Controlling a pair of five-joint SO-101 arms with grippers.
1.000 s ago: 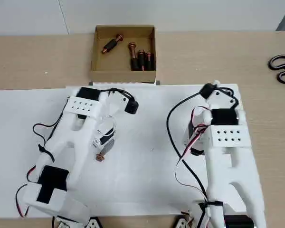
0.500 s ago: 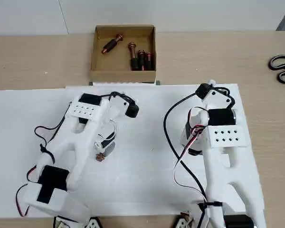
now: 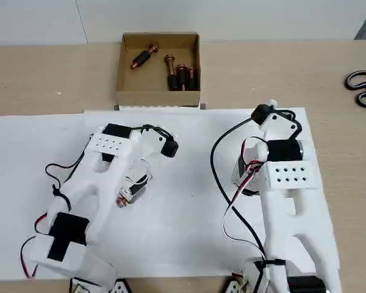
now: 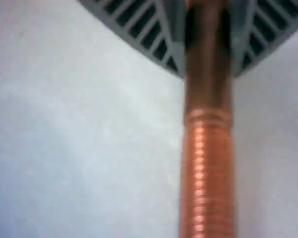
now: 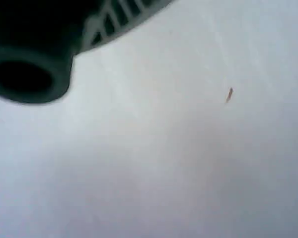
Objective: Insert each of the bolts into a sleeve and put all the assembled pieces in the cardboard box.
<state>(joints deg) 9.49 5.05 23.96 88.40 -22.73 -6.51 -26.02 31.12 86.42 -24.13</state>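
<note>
Where the high camera looks down, the left gripper (image 3: 127, 193) pinches a copper bolt (image 3: 121, 201) over the white sheet (image 3: 189, 238), the right gripper (image 3: 248, 188) sits low nearby, and assembled pieces (image 3: 143, 57) lie in the cardboard box (image 3: 119, 70). Left wrist: grey fingers (image 4: 144, 25) clamp the bolt's shank. Right wrist: that gripper holds a black sleeve (image 5: 27, 74).

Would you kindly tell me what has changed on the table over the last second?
The left gripper, shut on the bolt, drew back slightly from the cardboard box. The right arm, with the sleeve in its grip, edged slightly toward the middle. The assembled pieces in the box stayed put.
</note>
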